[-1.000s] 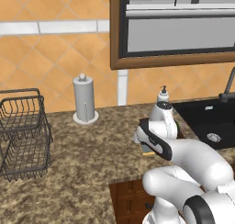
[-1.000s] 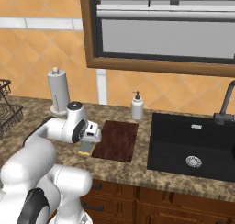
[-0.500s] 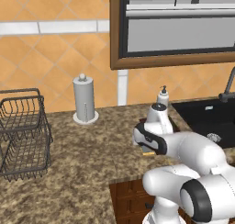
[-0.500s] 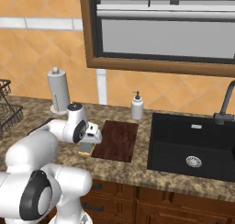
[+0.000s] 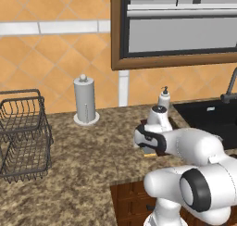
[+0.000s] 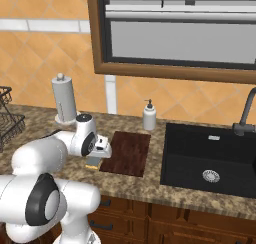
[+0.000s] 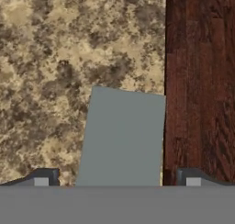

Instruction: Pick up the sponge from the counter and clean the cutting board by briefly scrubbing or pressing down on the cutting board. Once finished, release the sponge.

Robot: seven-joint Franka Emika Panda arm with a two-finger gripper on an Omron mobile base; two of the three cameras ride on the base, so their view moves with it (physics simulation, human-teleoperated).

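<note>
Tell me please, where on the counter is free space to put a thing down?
The broad counter stretch between the wire basket and the arm is bare, below the paper towel holder. It is crowded near the gripper: sponge touching the cutting board, with the soap bottle and sink beyond.

The arm folds forward and low, wrist bent down. The hand [image 7: 117,177] points straight down, its two fingertips [image 7: 44,177] spread wide apart, gripping nothing.
</note>
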